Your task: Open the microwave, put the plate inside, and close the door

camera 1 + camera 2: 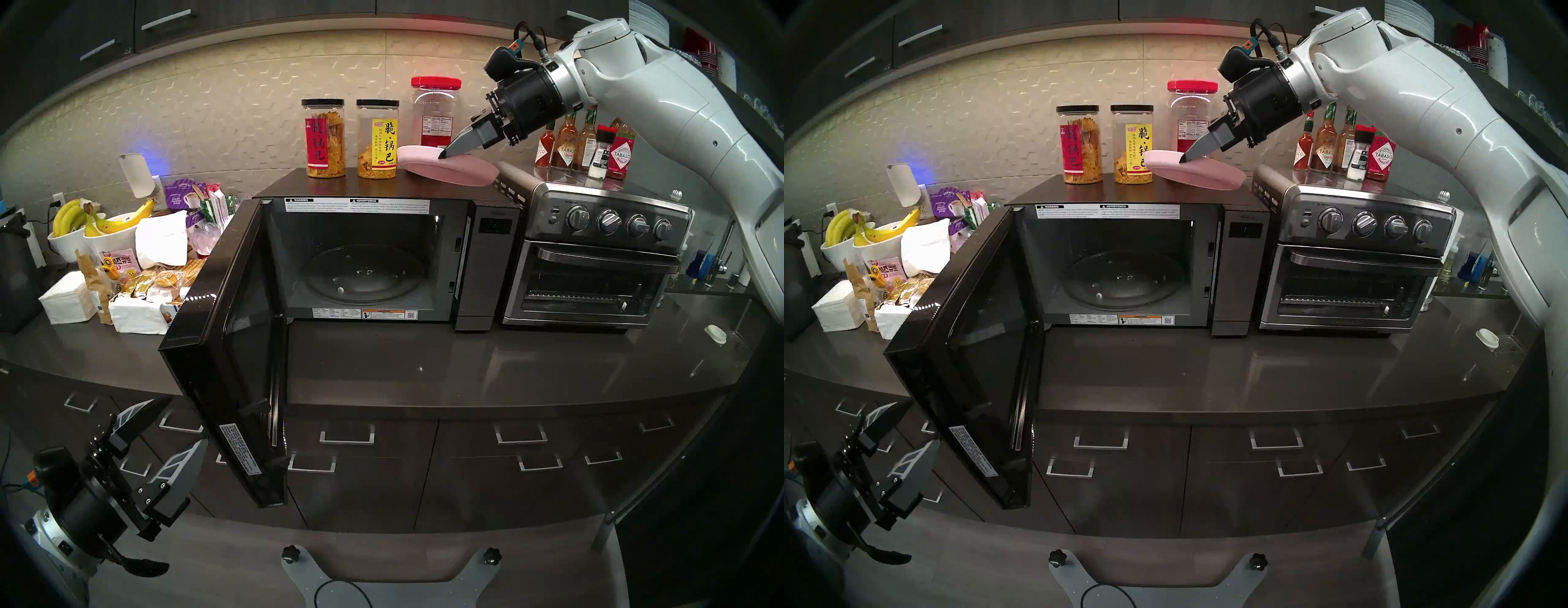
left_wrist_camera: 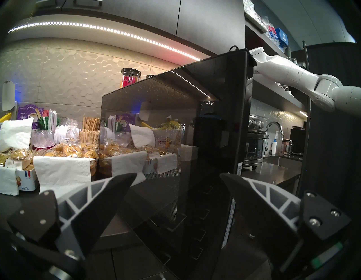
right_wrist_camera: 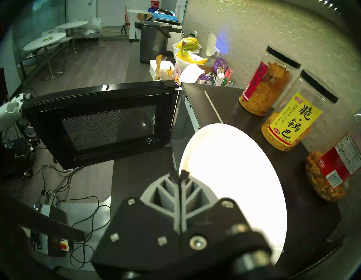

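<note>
- Plate (image 1: 452, 172): rim pinched by right end effector (image 1: 443, 156), tilted above microwave (image 1: 488, 254) top.
- Jars (image 1: 377, 140) at its 9 o'clock: a swing may topple them.
- Thin rim hold may slip.
- Door (image 1: 220, 339) open; left end effector (image 1: 163, 429) spread, empty.

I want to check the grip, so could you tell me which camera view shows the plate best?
The right wrist view: the plate fills it face-on, with the right gripper shut on its near rim. Both head views show only the tilted pinkish underside above the microwave. In the left wrist view the open door hides it.
</note>
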Robot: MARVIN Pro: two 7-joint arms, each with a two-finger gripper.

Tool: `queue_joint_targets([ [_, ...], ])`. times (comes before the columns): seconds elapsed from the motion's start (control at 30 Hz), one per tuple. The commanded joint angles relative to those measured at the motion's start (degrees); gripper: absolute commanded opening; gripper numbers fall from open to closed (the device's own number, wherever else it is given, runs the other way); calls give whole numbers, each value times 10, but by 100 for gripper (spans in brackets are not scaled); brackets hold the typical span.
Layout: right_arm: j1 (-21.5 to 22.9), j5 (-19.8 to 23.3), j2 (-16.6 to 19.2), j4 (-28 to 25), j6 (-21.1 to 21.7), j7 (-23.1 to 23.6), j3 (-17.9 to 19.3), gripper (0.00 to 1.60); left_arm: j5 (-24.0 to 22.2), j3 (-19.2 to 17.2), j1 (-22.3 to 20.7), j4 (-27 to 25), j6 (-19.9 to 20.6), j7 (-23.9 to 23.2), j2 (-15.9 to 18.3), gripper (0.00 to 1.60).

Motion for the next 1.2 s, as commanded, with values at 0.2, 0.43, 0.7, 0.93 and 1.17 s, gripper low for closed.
queue_joint_targets([
  [0.2, 28, 47, 54, -54, 20, 41, 9, 0, -1, 0, -2, -9, 0, 0, -1, 160],
  [0.43, 28, 74, 87, -96, 32, 33, 7, 0, 0, 0, -2, -9, 1, 0, -1, 160],
  [0.7, 27, 103, 121, -149, 43, 13, 1, 0, 0, 0, -3, -9, 2, -1, -2, 160],
  [0.93, 22, 116, 141, -185, 45, 10, -11, 0, 0, 0, -3, -9, 2, -1, -2, 160],
  [1.17, 19, 127, 156, -215, 43, 6, -26, 0, 1, 0, -4, -9, 2, -2, -3, 160],
])
